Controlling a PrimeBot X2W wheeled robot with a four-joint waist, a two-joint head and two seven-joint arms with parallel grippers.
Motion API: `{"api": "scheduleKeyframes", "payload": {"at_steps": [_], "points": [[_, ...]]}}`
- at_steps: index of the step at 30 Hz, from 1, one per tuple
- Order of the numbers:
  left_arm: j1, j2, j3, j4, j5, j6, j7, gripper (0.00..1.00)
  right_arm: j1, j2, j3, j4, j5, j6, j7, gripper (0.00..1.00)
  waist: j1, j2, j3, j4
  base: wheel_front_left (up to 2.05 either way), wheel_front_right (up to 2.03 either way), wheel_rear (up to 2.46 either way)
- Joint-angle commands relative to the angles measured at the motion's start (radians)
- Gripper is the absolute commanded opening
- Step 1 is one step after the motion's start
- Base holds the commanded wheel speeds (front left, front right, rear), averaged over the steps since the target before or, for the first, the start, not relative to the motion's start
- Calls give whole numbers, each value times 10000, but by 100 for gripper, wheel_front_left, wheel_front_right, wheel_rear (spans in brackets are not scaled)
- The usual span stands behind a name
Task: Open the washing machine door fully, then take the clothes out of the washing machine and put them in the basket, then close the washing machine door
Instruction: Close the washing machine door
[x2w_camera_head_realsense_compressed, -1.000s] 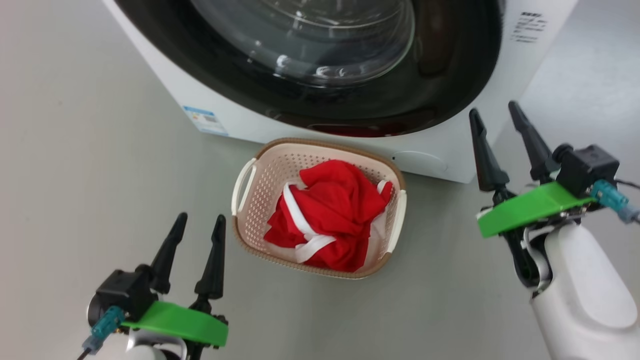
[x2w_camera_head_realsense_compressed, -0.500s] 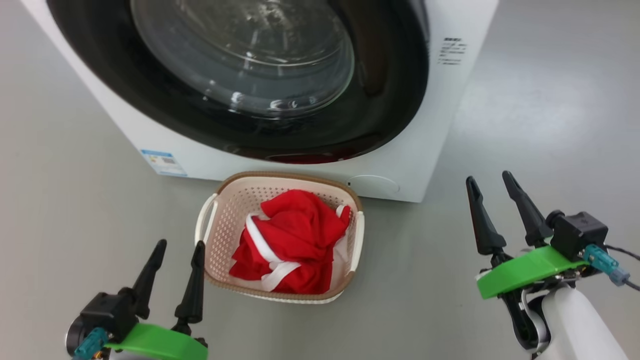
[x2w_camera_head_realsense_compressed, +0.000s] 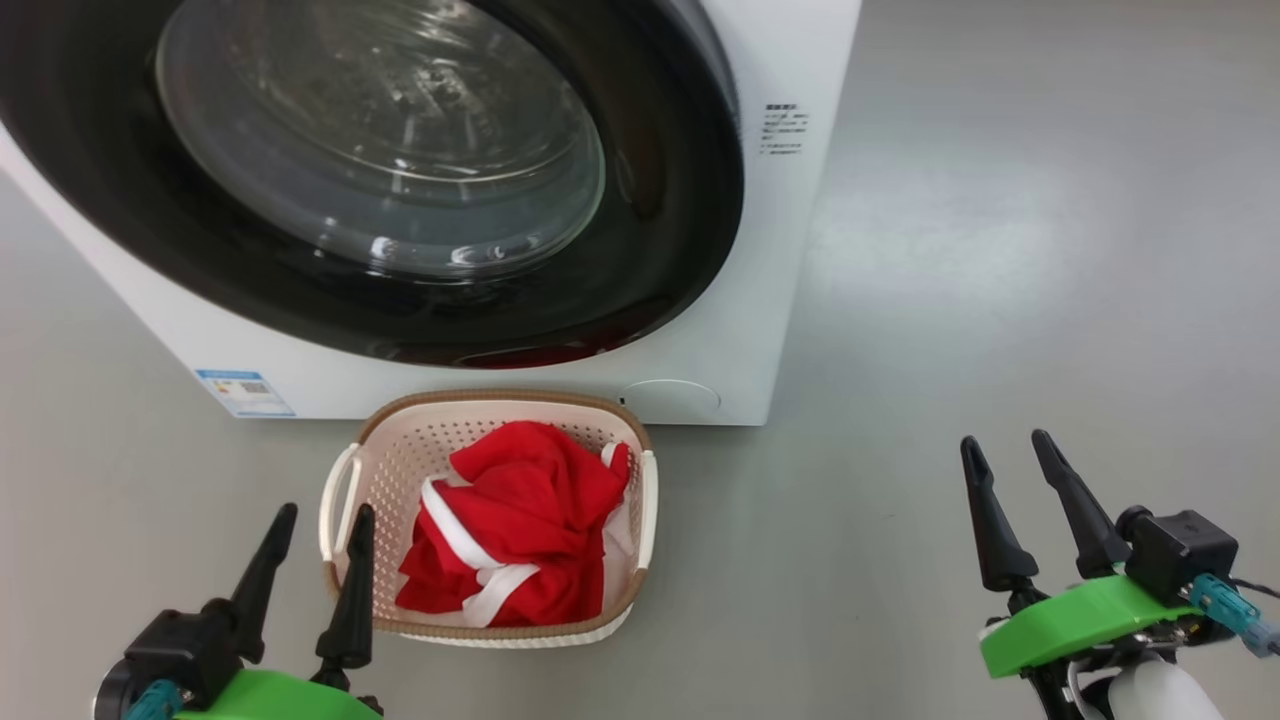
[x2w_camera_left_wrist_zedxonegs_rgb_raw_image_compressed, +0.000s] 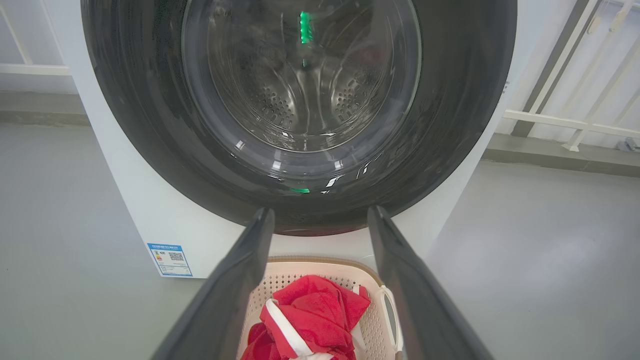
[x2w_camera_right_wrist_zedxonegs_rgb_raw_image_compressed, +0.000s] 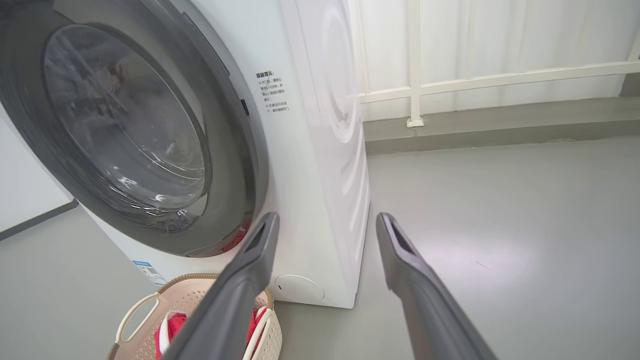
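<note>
The white washing machine (x2w_camera_head_realsense_compressed: 770, 260) stands ahead, its round black-rimmed door (x2w_camera_head_realsense_compressed: 650, 200) flush against the front with the glass bowl (x2w_camera_head_realsense_compressed: 380, 150) recessed inward. On the floor just before it sits the cream basket (x2w_camera_head_realsense_compressed: 640, 500), holding red clothes (x2w_camera_head_realsense_compressed: 520, 530) with white bands. My left gripper (x2w_camera_head_realsense_compressed: 320, 515) is open at the lower left, close beside the basket's left handle, nothing between its fingers. My right gripper (x2w_camera_head_realsense_compressed: 1010, 445) is open at the lower right, well to the right of the basket and empty. The left wrist view looks straight at the door (x2w_camera_left_wrist_zedxonegs_rgb_raw_image_compressed: 150, 125) and the clothes (x2w_camera_left_wrist_zedxonegs_rgb_raw_image_compressed: 315, 315).
Bare grey floor (x2w_camera_head_realsense_compressed: 1000, 250) spreads to the right of the machine. A white railing (x2w_camera_right_wrist_zedxonegs_rgb_raw_image_compressed: 475, 80) and a low kerb run behind it. A blue label (x2w_camera_head_realsense_compressed: 245, 392) sits low on the machine's front left.
The camera has pulled back and turned, so machine and basket shift left and down in view. Both grippers sit lower in the picture and stay open and empty.
</note>
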Motion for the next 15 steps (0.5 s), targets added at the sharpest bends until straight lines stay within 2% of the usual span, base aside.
{"api": "scheduleKeyframes", "payload": {"at_steps": [1, 15], "points": [[-20, 300, 430, -296, 99, -54, -47, 100, 57, 3, 119, -312, -29, -11, -63, 100, 0, 0, -100, -195, 0, 0, 0], [362, 455, 658, -360, 9, -54, -47, 100, 990, -130, -280, -663, -39, -11, -63, 100, 0, 0, -333, -855, 0, 0, 0]]}}
